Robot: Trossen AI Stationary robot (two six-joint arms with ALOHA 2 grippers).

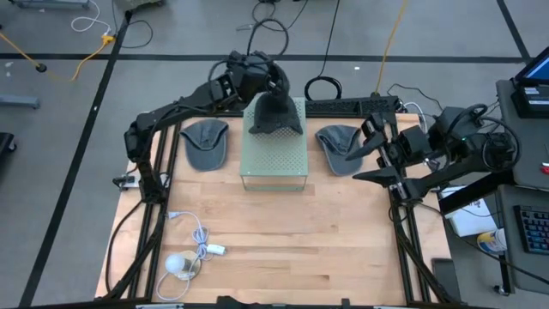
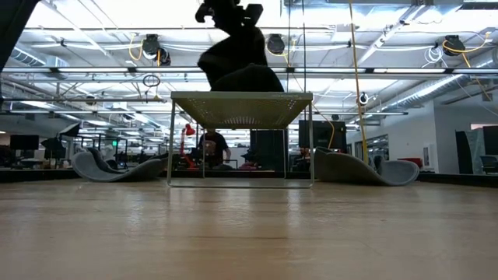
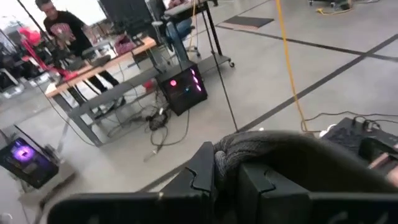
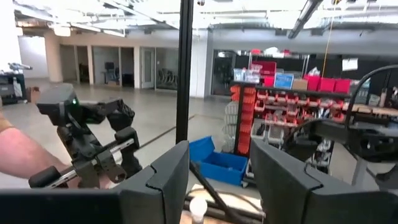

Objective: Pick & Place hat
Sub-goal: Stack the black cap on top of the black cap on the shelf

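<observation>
A dark grey hat (image 1: 275, 116) hangs over the pale green perforated stand (image 1: 274, 159) in the middle of the table. My left gripper (image 1: 273, 89) is shut on it from the left and near side, and the low view shows the gripper (image 2: 228, 12) high above the stand's top (image 2: 241, 97). Two more grey hats lie flat on the table, one left of the stand (image 1: 204, 142) and one right of it (image 1: 338, 147). My right gripper (image 1: 367, 142) is raised at the right, open, with nothing between its fingers (image 4: 217, 180). My left gripper pinches a bunched fold of the hat's grey cloth (image 3: 239, 148) between its two fingers (image 3: 204, 169). It comes at the hat from the table's left and near side, nearly level. The hat hangs below the fingers, and its lower edge (image 2: 250, 85) reaches the stand's top.
A white cable with a round white piece (image 1: 190, 256) lies near the table's front left. A black power strip and cables (image 1: 343, 105) run along the far edge. A person's arm (image 4: 18, 155) shows beyond the table in the right wrist view.
</observation>
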